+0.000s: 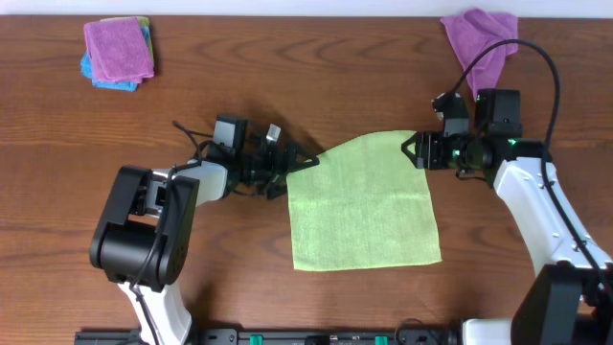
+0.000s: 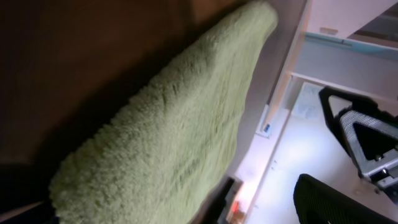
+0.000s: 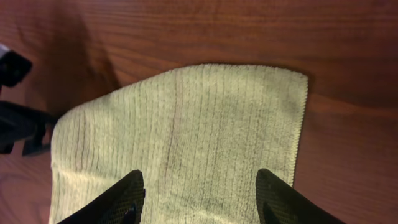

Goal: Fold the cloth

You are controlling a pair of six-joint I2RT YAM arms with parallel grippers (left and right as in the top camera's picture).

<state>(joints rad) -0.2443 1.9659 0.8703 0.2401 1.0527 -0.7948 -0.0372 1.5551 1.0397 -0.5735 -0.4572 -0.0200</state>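
Two grippers work the far edge of the lime-green square microfibre cloth (image 1: 364, 211), one at each far corner. The cloth lies mid-table on the brown wooden table (image 1: 239, 278), mostly flat. I want them there because a fold toward the near side starts from those two corners, carried together.

My left gripper (image 1: 299, 161) is at the far-left corner. From overhead that corner is drawn into a point at its tips. In the left wrist view the pile rises off the wood close to the lens. I judge it clamped on the cloth, though its fingers are hidden there.

My right gripper (image 1: 414, 149) is at the far-right corner with its fingers (image 3: 118, 202) partly open. Cloth shows between them and nothing is pinched; that corner lies flat on the wood.

I judge the fold barely begun: one corner held, the other waiting. The next move calls for the right fingers to close on the hem without dragging it. A thin edge lying flat is easy to miss, and lifting one side alone would skew the fold.

Well away, a purple cloth (image 1: 117, 48) sits on a blue cloth (image 1: 110, 84) at far left. Another purple cloth (image 1: 479, 38) lies at far right. Neither is mine to touch.
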